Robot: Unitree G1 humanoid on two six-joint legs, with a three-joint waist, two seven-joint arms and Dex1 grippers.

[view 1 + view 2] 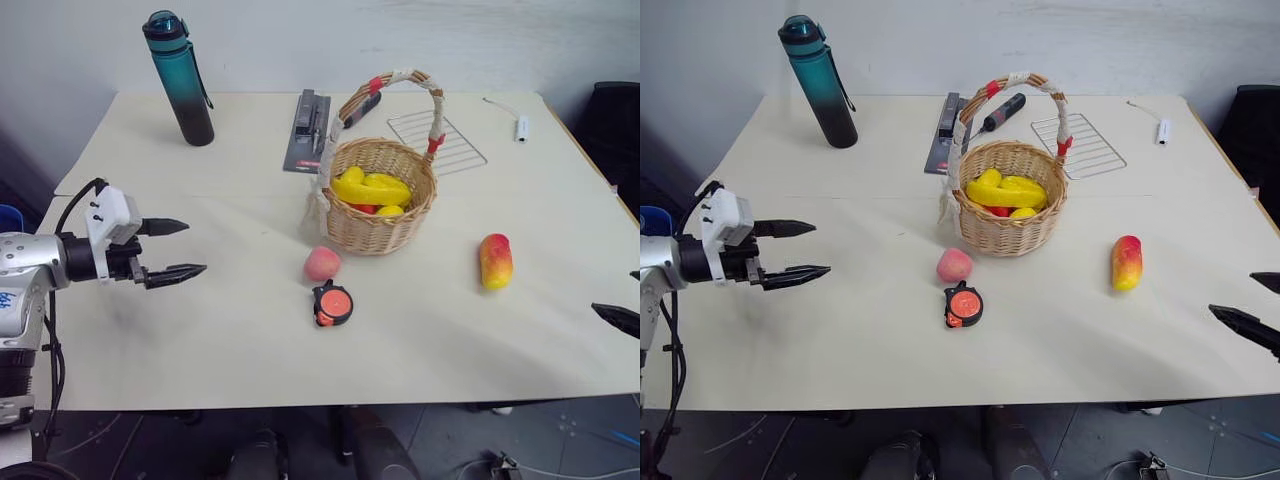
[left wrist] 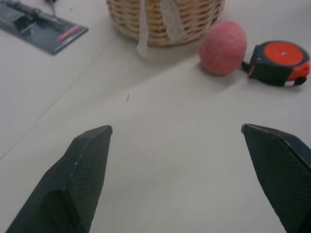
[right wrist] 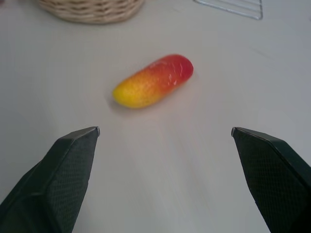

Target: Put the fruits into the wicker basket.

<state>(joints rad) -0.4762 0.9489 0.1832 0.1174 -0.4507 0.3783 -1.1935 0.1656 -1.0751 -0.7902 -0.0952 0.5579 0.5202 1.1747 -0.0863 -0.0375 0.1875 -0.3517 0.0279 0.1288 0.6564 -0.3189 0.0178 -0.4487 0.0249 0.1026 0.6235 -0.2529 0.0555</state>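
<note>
A tan wicker basket point(image 1: 380, 200) with a tall cord-wrapped handle stands mid-table and holds yellow and red fruit. A small pink peach point(image 1: 322, 264) lies just in front of it, on its left side. The oblong red-and-yellow mango point(image 1: 496, 261) lies on the table to the basket's right. My left gripper point(image 1: 177, 248) hovers open at the table's left, pointing toward the peach point(image 2: 223, 47) with bare tabletop between them. My right gripper point(image 1: 1258, 302) is open at the right edge, aimed at the mango point(image 3: 153, 80), apart from it.
An orange-and-black tape measure point(image 1: 333, 304) lies right of and just in front of the peach. At the back stand a teal bottle point(image 1: 181, 78), a dark flat package point(image 1: 308, 130) with a pen, a wire rack point(image 1: 436, 142) and a white cable point(image 1: 518, 124).
</note>
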